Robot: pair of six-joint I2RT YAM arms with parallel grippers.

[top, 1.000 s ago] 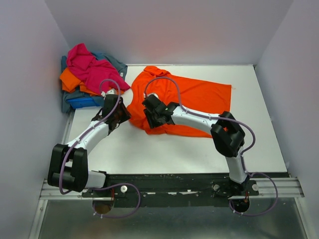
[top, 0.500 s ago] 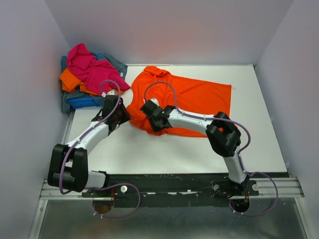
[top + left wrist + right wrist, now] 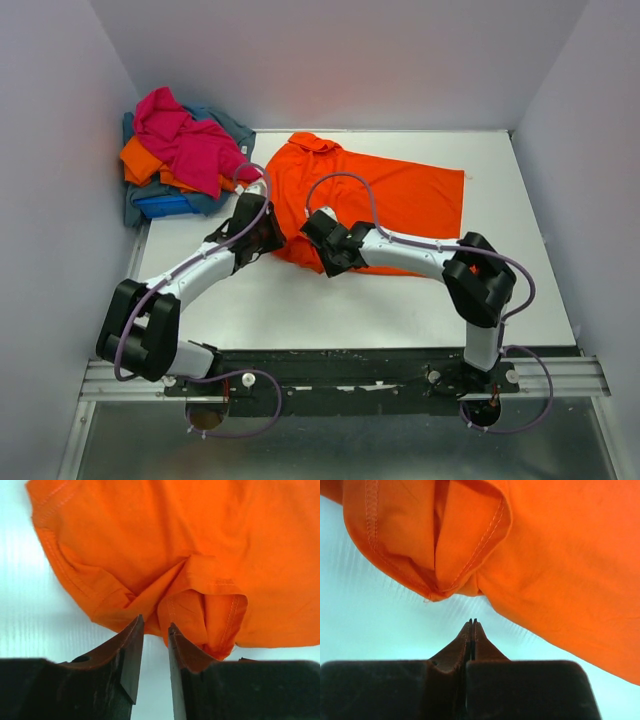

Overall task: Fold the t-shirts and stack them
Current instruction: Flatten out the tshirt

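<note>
A bright orange t-shirt (image 3: 400,195) lies spread on the white table, its collar at the back left. Its left part is bunched into folds. My left gripper (image 3: 272,236) is at the shirt's left sleeve; in the left wrist view (image 3: 156,623) its jaws stand a little apart, with bare table between them and a folded hem (image 3: 200,610) right at the tips. My right gripper (image 3: 326,250) is at the shirt's near edge; in the right wrist view (image 3: 472,621) it is shut and empty, just short of a folded hem (image 3: 450,555).
A heap of shirts sits in a royal blue bin at the back left corner: magenta-pink (image 3: 185,140) on top, orange (image 3: 140,160) and grey-blue (image 3: 228,125) under it. Pale walls close in the table on three sides.
My left gripper has moved right, onto the shirt's left edge. My right gripper has slid right and nearer, off the fabric to the shirt's near edge.
</note>
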